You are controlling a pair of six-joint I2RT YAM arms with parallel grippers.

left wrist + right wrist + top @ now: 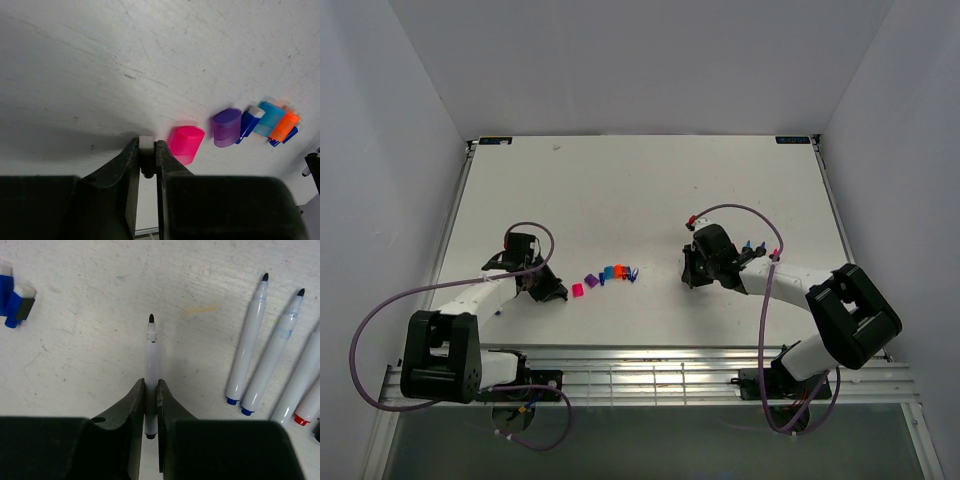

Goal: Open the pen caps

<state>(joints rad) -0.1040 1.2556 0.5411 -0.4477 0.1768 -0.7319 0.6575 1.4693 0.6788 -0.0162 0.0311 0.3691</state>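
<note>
Down low on the table [100, 60], the left end effector [147, 145] has its fingers pinched together on a small pale piece [146, 143] that I can't make out. Right beside it lies the magenta cap [186, 144], then the purple cap [227, 126], then a tight huddle of blue caps [270, 118] and an orange cap [283, 126], all loose between the two arms. Across the way, the right end effector [151, 384] is clamped on a white pen [151, 347], its black tip bare and pointing away, and more uncapped pens [248, 340] lie just beside it
</note>
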